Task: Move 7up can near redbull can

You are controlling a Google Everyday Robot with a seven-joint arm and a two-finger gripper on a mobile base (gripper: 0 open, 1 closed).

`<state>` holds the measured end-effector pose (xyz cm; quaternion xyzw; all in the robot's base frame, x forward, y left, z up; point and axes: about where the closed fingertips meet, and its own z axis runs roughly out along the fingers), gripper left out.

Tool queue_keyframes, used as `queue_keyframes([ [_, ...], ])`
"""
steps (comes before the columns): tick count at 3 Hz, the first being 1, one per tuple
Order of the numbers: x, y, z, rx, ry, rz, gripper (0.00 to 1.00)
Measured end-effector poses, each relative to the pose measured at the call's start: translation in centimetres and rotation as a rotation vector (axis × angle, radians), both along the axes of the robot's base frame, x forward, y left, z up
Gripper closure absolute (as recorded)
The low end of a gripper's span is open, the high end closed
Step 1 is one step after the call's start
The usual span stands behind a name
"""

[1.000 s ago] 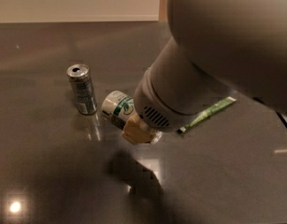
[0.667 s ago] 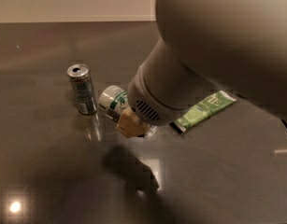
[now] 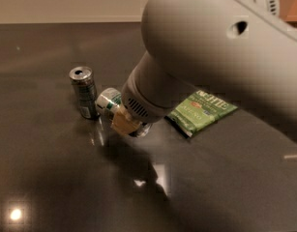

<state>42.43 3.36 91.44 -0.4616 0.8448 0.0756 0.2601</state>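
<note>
The gripper (image 3: 125,122) has its jaws clamped on the tilted 7up can (image 3: 108,100). Over the last 1 s both have shifted left. The can now lies just right of the upright redbull can (image 3: 83,91), and the green packet (image 3: 202,111) is more exposed.

Your table (image 3: 46,187) is dark, smooth and glossy, mirroring the lamps. The redbull can (image 3: 83,92) and the 7up can (image 3: 107,100) are shiny metal. The green packet (image 3: 202,111) looks like slick plastic. The arm (image 3: 201,57) is smooth matt plastic, and the gripper (image 3: 126,123), down at the 7up can, looks dull.
</note>
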Motion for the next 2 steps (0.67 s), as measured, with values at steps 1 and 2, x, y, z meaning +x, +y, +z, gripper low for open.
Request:
queue_keyframes([
  [1, 1.1, 0.6, -1.6, 0.012, 0.023, 0.003, 1.0],
  [2, 1.8, 1.0, -3.0, 0.019, 0.034, 0.016, 1.0],
])
